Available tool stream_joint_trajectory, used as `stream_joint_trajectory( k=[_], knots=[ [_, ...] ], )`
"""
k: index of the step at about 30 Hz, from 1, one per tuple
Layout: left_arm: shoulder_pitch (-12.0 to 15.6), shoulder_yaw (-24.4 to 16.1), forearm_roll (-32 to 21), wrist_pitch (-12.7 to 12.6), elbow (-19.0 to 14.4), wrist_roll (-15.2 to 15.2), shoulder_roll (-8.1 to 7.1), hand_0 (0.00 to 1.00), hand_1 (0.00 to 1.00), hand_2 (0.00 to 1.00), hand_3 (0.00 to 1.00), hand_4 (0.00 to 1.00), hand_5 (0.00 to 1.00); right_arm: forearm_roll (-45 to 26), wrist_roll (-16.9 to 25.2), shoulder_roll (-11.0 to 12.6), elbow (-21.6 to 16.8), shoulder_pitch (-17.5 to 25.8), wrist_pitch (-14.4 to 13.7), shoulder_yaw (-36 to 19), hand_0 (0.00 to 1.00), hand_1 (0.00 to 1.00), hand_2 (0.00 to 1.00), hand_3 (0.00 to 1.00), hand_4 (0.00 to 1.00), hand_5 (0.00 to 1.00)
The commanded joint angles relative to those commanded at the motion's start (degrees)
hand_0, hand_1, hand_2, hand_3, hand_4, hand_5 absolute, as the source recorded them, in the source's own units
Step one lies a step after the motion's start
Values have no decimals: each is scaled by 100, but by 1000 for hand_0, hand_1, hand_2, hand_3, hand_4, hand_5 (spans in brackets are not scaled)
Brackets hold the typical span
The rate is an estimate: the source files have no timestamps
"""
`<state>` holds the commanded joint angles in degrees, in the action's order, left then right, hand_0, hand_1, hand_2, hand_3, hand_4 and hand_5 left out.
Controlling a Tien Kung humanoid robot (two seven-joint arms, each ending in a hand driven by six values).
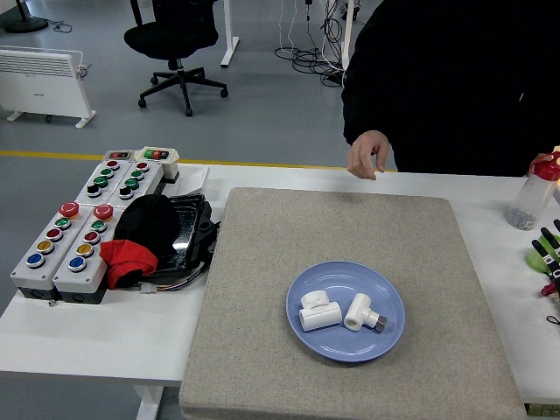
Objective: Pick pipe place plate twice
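Both pipe fittings are already sitting in the blue plate on the grey mat, side by side. The left one lies roughly crosswise; the right one angles down toward the right with its metal end pointing that way. Only the black fingers of one robot hand are in frame, at the right edge, so I can't say whether either is open or closed. A person's hand hangs over the counter's far edge, holding nothing. Looks done to me.
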<state>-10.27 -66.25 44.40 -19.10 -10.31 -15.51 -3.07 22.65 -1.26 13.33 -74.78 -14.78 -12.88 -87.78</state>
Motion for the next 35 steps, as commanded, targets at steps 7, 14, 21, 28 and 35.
stream_joint_trajectory(
  k=[7,14,21,28,35],
  knots=[
    [-4,9,-6,1,0,0,-3,722,763,729,685,419,998,-15,0,2,-13,-3,0,-5,804,759,820,794,560,649],
    [-3,8,0,1,0,-1,-2,722,763,729,685,419,998,-22,5,6,-30,-4,-4,-19,804,759,822,793,559,650],
    [5,6,1,0,0,1,2,722,763,729,685,420,998,-13,6,14,-47,10,-5,-31,804,759,821,793,560,651],
    [19,-9,30,0,0,-3,2,721,763,729,685,421,998,-11,4,14,-47,23,-9,-19,803,759,821,793,559,649],
    [44,-26,66,0,0,-10,2,722,763,729,685,420,998,-11,7,15,-50,45,-19,-2,803,759,820,793,560,649]
  ],
)
